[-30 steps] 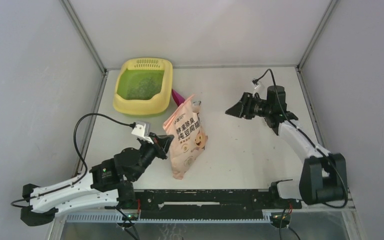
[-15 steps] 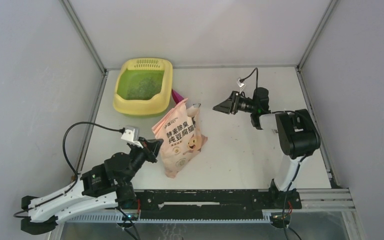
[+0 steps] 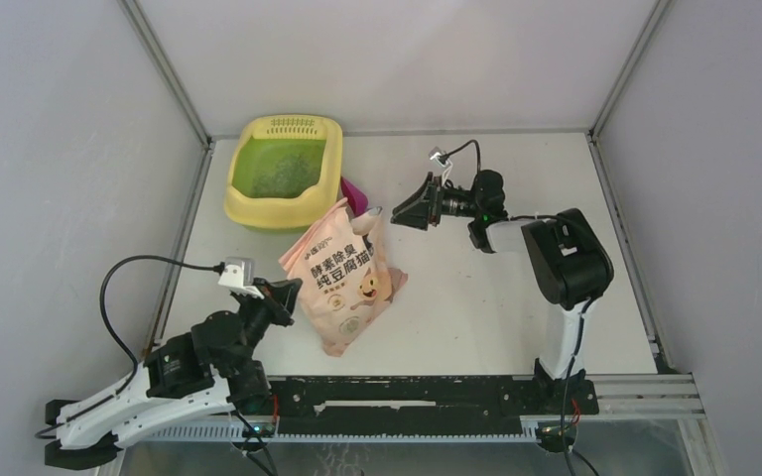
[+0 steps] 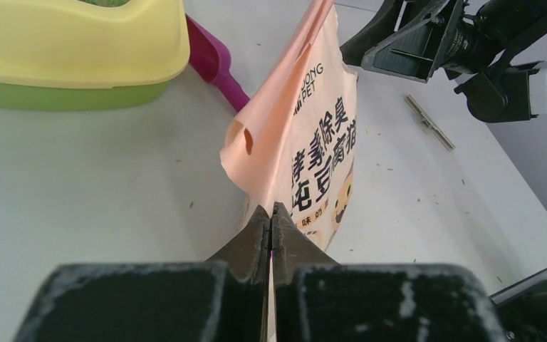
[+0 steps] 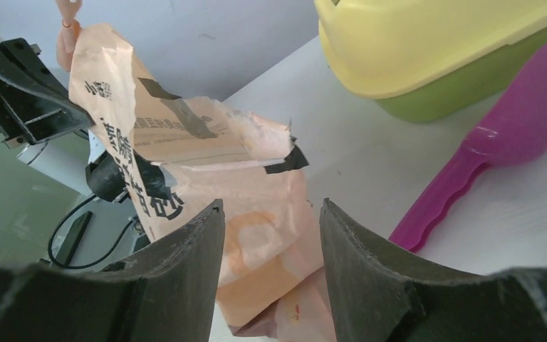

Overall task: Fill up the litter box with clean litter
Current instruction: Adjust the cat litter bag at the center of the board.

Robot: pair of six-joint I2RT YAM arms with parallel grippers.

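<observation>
Your left claw [image 4: 271, 214] is pressed together on a thin side edge of the peach bag [image 3: 342, 278], high on the pack, with only film between its tips. Your right claw [image 5: 271, 214] is spread wide and holds nothing. The bag's torn mouth is just ahead of its tips.

The litter box [image 3: 283, 183] rests on the bench [image 3: 476, 297], ahead and to the left of the left claw. From the right claw it is ahead and to the right, just past the magenta scoop [image 5: 498, 149]. Some clean litter [image 3: 280, 171] lies as a speckled layer on the box's green floor. The rest is presumably inside the bag, though no view shows it.

Expect the bag to behave as a soft, crumpled sack with no stiffness of its own. The granules will probably slump to whichever end is lowest and drag the film with them. A pinch on a single layer of smooth plastic, like the left claw's, looks likely to slide or stretch once the load shifts.

The mouth is ragged and patched with black tape [image 5: 285, 162] (a weak spot, so don't trust it to carry weight). Have the right claw close on the doubled-over film beside the tape, as far onto it as the tips reach. Use the left claw's hold near the top to tip the bag.

The litter itself is loose and will run fast once it starts. A few specks already dot the bench near both claws.
</observation>
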